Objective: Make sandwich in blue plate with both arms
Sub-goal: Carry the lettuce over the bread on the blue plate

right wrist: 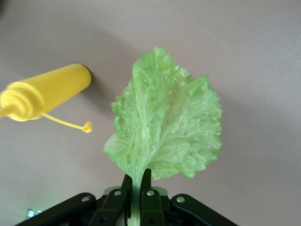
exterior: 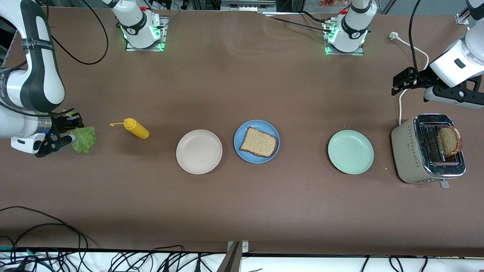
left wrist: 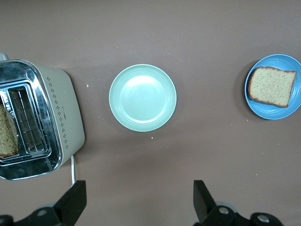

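Right hand (exterior: pixel 62 132), at the right arm's end of the worktop, pinches the lettuce leaf (exterior: pixel 84 139) by its stem: light, limp, probably tearable. Bread slice (exterior: pixel 258 142) lies on the blue plate (exterior: pixel 242 133). Left hand (exterior: pixel 406 80), spread, hovers near the toaster (exterior: pixel 406 151), which holds a second slice (exterior: pixel 449 141).

A: What can't you make out?
B: The toaster (left wrist: pixel 42 122) and its bread slice (left wrist: pixel 7 136) run off the left wrist view's edge; the lettuce (right wrist: pixel 164 127) stem vanishes between the fingers
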{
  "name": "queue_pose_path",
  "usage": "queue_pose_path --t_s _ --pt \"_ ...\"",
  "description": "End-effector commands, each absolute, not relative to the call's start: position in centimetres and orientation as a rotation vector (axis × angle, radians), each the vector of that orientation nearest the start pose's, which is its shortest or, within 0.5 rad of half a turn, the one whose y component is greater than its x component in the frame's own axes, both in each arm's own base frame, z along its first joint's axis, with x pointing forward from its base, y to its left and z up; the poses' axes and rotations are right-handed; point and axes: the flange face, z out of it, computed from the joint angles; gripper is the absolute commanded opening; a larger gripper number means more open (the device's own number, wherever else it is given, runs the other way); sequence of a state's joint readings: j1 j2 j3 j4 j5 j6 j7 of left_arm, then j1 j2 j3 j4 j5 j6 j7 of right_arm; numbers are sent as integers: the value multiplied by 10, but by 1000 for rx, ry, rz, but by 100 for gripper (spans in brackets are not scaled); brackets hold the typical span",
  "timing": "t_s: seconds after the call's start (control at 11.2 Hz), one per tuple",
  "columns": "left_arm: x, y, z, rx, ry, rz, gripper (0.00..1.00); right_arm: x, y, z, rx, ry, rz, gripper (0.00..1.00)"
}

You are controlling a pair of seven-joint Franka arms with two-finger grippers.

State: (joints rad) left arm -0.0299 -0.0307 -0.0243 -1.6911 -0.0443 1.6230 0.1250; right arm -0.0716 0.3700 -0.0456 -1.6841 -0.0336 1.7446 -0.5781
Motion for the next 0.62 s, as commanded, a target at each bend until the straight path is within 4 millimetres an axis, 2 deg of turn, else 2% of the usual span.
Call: queue_pose_path --t_s 0.0,0.18,0.36,0.53 --pt "549 -32 595 -3157 301 68 100 613 -1 426 -2992 -501 530 0" --pt "549 -32 595 -3159 301 68 100 610 56 444 -3023 -409 527 0" --pt "549 -32 595 -3159 301 68 100 604 122 466 -3046 -346 472 0" --pt "549 -31 595 -3159 299 68 100 592 181 471 -3043 -299 449 0"
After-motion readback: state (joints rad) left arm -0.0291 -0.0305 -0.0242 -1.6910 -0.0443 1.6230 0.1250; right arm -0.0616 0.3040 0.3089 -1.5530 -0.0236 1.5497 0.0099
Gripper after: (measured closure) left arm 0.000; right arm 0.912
